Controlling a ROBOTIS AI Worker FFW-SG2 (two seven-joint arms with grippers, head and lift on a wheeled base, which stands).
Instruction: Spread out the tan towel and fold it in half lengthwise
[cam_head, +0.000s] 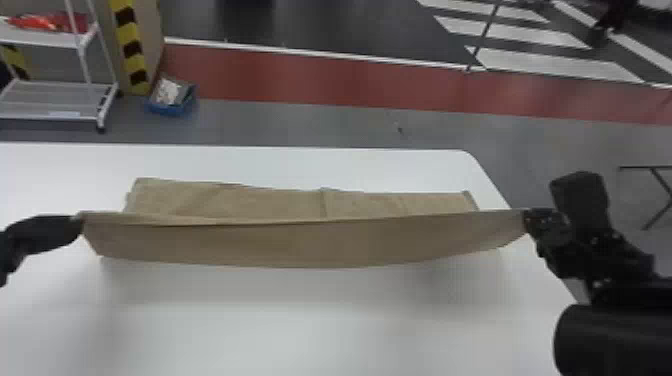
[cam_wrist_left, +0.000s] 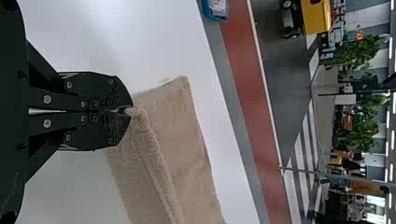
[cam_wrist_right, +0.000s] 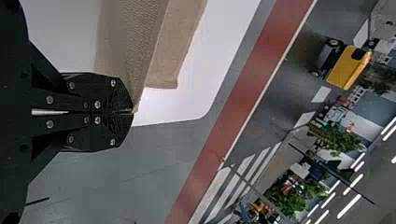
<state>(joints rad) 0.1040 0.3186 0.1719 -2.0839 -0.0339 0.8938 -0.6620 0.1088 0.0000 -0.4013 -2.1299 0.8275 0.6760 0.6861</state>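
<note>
Two grippers are counted: the left gripper (cam_head: 78, 220) and the right gripper (cam_head: 527, 220), fingers pressed together, each pinching one end of the raised edge of the single tan towel (cam_head: 300, 245). The towel is partly on, partly above one white table (cam_head: 300, 325), its long axis running left to right. The raised span hides some of the layer lying behind. Beyond sits one blue bin (cam_head: 172, 108), contents hard to make out.

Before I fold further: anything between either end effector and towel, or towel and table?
Nothing visible. The left end effector and right end effector pinch the raised edge of the towel; its far part rests on the table.
</note>
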